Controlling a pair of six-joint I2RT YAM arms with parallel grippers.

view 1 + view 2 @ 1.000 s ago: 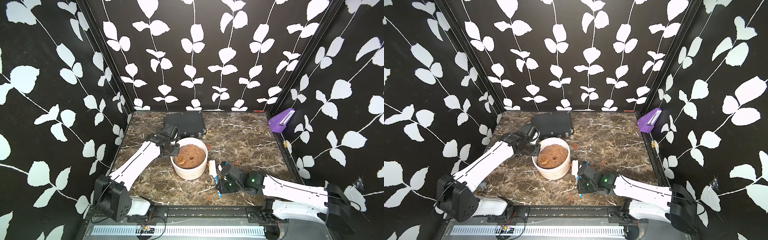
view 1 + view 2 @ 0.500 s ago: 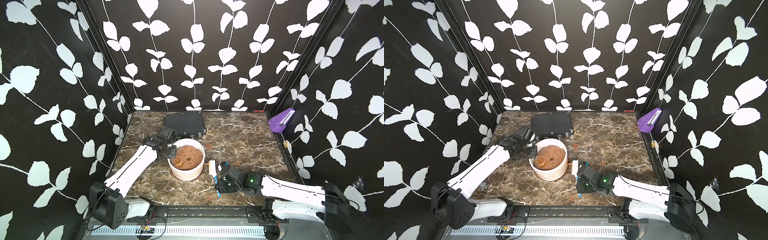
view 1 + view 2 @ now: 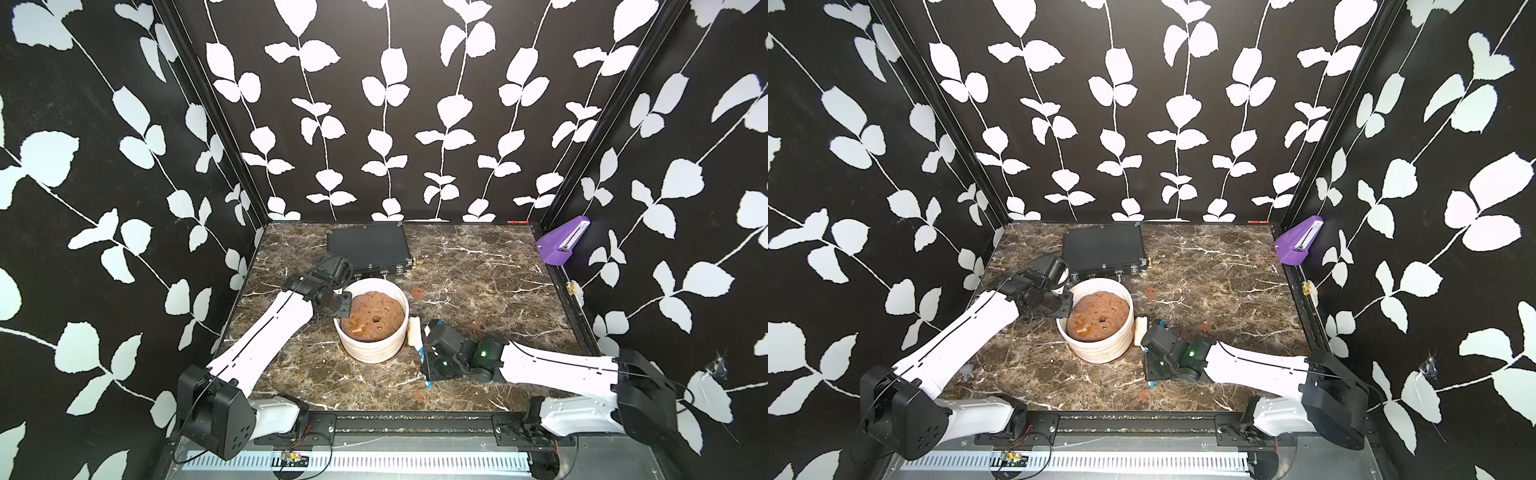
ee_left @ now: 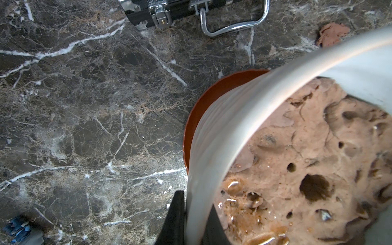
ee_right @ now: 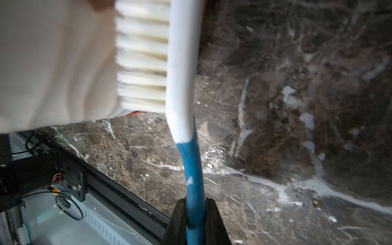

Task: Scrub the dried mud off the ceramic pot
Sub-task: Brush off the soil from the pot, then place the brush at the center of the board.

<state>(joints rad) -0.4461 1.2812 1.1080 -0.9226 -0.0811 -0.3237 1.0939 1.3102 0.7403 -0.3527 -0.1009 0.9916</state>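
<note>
The ceramic pot (image 3: pixel 374 351) (image 3: pixel 1100 352), white and ribbed, stands on an orange-brown saucer (image 4: pixel 203 101) at the table's middle front. A lumpy brown mound (image 3: pixel 376 318) fills it. My left gripper (image 3: pixel 343 307) (image 3: pixel 1065 311) (image 4: pixel 195 203) is shut on the pot's left rim, one finger outside and one inside. My right gripper (image 3: pixel 432 353) (image 3: pixel 1152 353) (image 5: pixel 195 203) is shut on the blue handle of a white brush (image 5: pixel 182 84). The brush's bristles (image 5: pixel 142 59) press against the pot's right wall (image 5: pixel 53 63). A small reddish-brown patch of dried mud (image 5: pixel 101 3) shows beside the bristles.
A black case (image 3: pixel 368 249) (image 3: pixel 1104 249) with a metal handle (image 4: pixel 233 27) lies right behind the pot. Reddish clumps (image 3: pixel 417 293) (image 4: pixel 333 31) lie on the marble. A purple holder (image 3: pixel 563 245) hangs on the right wall. The black front rail (image 5: pixel 118 191) runs close by the brush.
The left arm has swung slightly toward the front with the rim in its grip. The pot has shifted a little with it. The right arm and brush have moved left, bringing the bristles to the pot's right wall.
</note>
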